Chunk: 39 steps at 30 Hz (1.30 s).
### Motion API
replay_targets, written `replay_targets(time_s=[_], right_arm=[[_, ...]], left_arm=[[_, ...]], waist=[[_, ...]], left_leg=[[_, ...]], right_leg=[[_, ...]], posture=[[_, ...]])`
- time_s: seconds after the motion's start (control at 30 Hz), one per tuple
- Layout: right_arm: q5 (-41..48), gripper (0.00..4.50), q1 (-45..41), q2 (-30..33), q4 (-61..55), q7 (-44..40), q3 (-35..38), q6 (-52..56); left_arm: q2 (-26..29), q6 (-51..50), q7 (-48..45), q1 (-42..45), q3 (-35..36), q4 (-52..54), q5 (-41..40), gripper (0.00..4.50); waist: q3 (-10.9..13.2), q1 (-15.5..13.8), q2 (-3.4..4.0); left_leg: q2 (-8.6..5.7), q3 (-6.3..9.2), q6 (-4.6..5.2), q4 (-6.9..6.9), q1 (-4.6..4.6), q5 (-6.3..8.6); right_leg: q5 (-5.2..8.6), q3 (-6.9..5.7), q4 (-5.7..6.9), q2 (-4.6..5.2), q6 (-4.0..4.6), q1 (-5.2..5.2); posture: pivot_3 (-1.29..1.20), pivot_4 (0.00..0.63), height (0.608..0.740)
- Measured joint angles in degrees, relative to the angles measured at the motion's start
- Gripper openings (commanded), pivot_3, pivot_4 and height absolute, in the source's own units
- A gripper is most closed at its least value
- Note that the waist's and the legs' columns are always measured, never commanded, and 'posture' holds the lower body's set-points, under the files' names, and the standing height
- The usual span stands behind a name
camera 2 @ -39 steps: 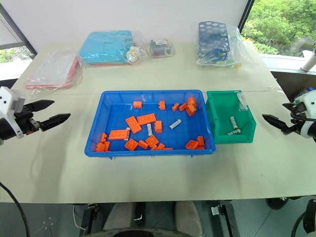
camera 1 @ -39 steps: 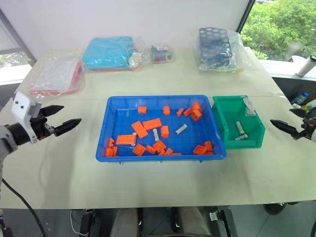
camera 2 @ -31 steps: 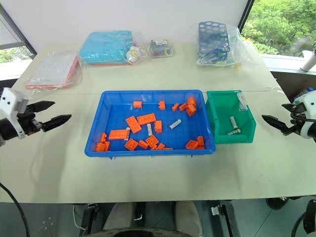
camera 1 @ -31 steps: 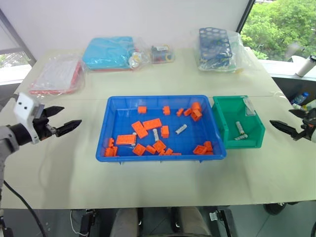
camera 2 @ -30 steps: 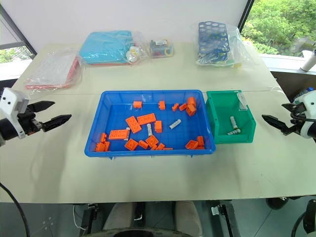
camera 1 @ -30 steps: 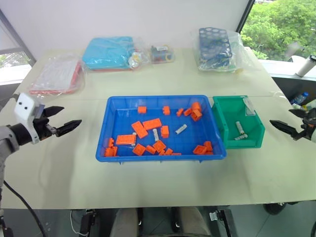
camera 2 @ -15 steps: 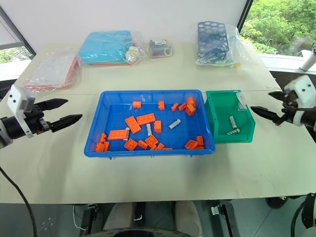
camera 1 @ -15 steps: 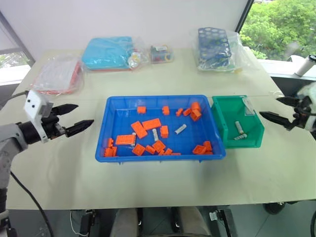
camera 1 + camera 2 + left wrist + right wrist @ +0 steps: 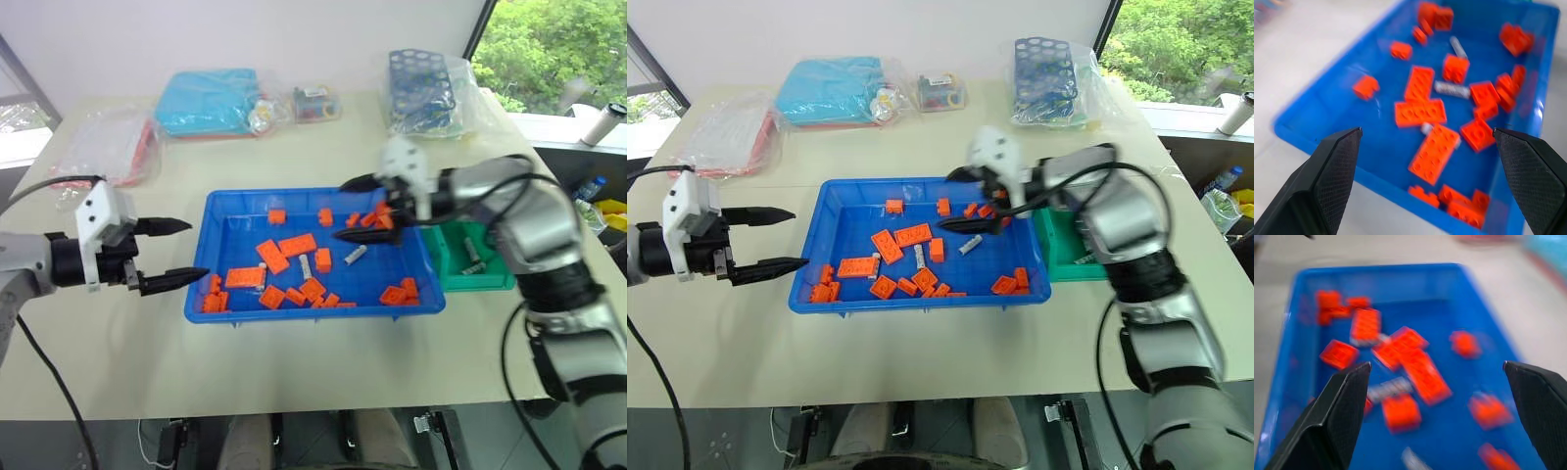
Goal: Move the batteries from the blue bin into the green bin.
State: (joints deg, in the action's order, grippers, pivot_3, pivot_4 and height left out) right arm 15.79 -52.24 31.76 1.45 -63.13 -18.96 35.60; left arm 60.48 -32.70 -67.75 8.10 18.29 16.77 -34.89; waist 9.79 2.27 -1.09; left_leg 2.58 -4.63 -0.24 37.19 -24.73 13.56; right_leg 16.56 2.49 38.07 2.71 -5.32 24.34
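Right now I see short silver-grey batteries (image 9: 358,255) lying among orange bricks (image 9: 275,256) in the shallow blue bin (image 9: 225,210), two more in the green bin (image 9: 490,282) beside it, my right gripper (image 9: 357,208) spread wide above the tray, my left gripper (image 9: 181,251) wide at its edge.

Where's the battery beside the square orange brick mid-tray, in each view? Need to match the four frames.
Left eye: battery mid blue bin, left of the square brick.
Right eye, same spot.
Left wrist, beyond the open left hand's fingers.
Right wrist: likely the grey streak.
Shared landmark: that brick.
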Motion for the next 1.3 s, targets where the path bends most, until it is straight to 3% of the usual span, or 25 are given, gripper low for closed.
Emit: replay_targets(time_s=[0.13,0.2,0.43,0.67,0.77,0.9,1.3], right_arm=[[-4.33,4.45,-3.14,-13.68,6.53,3.14,-8.51,1.09],[-6.11,4.45,-3.14,-17.4,9.33,3.84,-11.67,0.94],[-11.66,4.45,-4.12,-24.29,18.8,7.39,-14.3,-0.71],[-15.53,4.45,-4.05,-26.71,24.39,8.64,-14.98,-3.83],[-16.17,3.67,-4.05,-28.24,25.6,8.73,-14.98,-4.68],[-16.36,1.76,-4.05,-29.3,25.86,8.6,-14.86,-5.21],[-17.47,1.76,-4.89,-29.8,29.83,11.26,-11.79,-8.59]], left_arm=[[0.61,1.37,-1.74,0.59,-1.0,0.42,0.57,4.5],[0.62,1.7,-2.14,0.61,-1.26,0.75,0.56,4.5],[0.86,2.16,-3.09,0.23,-1.28,1.09,0.69,4.5],[0.86,2.06,-2.34,0.62,-1.27,1.09,0.65,4.5],[0.86,2.05,-2.08,0.71,-1.27,1.07,0.65,4.5],[0.87,2.06,-2.08,1.44,-1.27,0.14,0.66,4.5],[0.72,2.42,-1.98,2.56,-2.33,-0.86,1.47,4.5]], waist=[[-0.01,0.26,-0.01],[-0.01,0.02,-0.01],[-0.06,0.16,-0.11],[-0.06,0.31,-0.1],[-0.06,0.31,-0.11],[-0.06,0.31,-0.11],[-0.06,0.29,-0.11]], left_leg=[[0.06,0.02,-0.01,-0.04,0.0,-0.01],[0.03,0.04,-0.01,-0.02,-0.09,-0.01],[0.02,0.05,-0.02,0.1,-0.15,-0.02],[0.03,0.04,-0.03,0.04,-0.15,-0.02],[0.04,0.05,-0.03,0.03,-0.15,-0.02],[0.04,0.04,-0.03,0.03,-0.15,-0.02],[0.03,0.04,-0.04,0.03,-0.15,-0.02]], right_leg=[[0.01,-0.01,0.1,-0.12,0.01,0.07],[0.01,-0.02,0.09,-0.09,0.01,0.1],[-0.01,-0.05,0.12,-0.07,-0.01,0.11],[-0.01,-0.04,0.12,-0.09,-0.01,0.15],[-0.01,-0.04,0.12,-0.1,-0.01,0.16],[-0.01,-0.04,0.12,-0.1,-0.01,0.16],[-0.01,-0.04,0.13,-0.1,-0.01,0.16]], posture=[[0.0,0.15,0.739],[0.0,0.15,0.739],[0.0,0.15,0.739],[0.0,0.15,0.739],[0.0,0.15,0.739],[0.0,0.15,0.739],[0.0,0.15,0.739]])
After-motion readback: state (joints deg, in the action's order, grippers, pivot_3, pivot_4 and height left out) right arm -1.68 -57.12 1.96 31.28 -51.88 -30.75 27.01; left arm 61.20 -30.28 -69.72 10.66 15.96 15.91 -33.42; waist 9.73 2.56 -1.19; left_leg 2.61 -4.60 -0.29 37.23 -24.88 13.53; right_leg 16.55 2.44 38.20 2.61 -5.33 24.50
